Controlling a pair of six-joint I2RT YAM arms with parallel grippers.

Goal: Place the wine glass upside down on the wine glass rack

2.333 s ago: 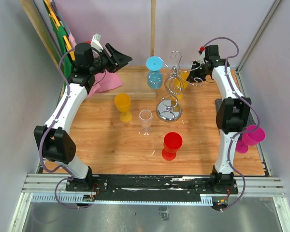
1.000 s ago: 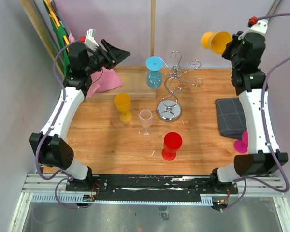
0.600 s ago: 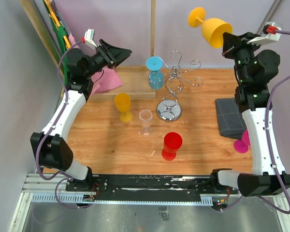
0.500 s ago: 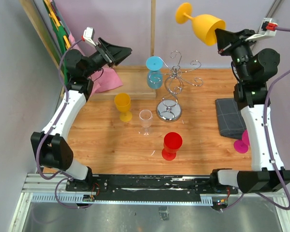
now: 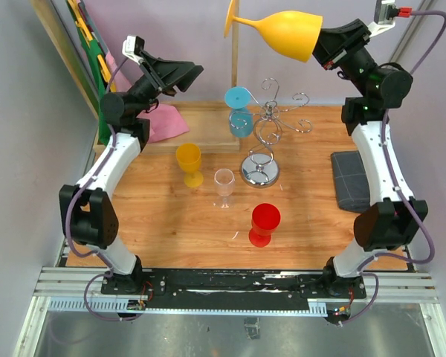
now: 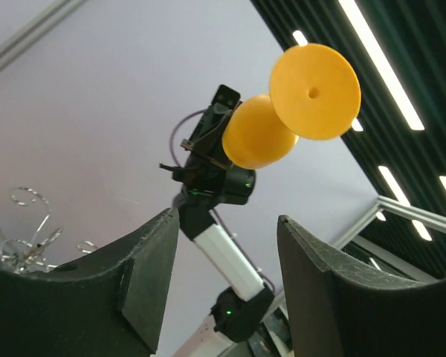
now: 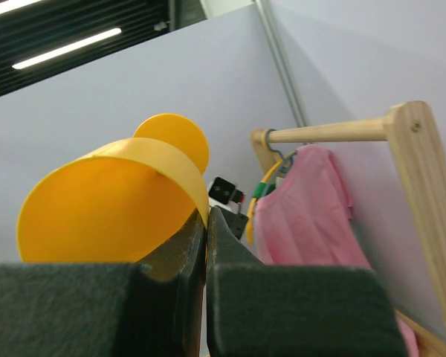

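My right gripper [image 5: 321,46] is shut on the rim of an orange wine glass [image 5: 284,33], one finger inside the bowl and one outside. It holds the glass high above the back of the table, lying sideways with its foot pointing left. The right wrist view shows the orange wine glass [image 7: 111,201] pinched at the right gripper [image 7: 207,213]. The chrome wine glass rack [image 5: 268,128] stands below, a blue glass [image 5: 238,111] hanging upside down on it. My left gripper [image 5: 192,74] is raised at the back left, open and empty, facing the orange wine glass [image 6: 282,111].
A yellow glass [image 5: 188,161], a clear glass [image 5: 224,184] and a red glass [image 5: 264,223] stand upright on the wooden table [image 5: 171,223]. A grey cloth [image 5: 353,180] lies at the right edge. Pink fabric [image 5: 162,123] and a wooden rail [image 7: 334,132] are at the back left.
The right arm has lifted the orange glass off the rack side and swung it up and left, tipping it sideways. The left gripper has tilted upward and opened a little wider.
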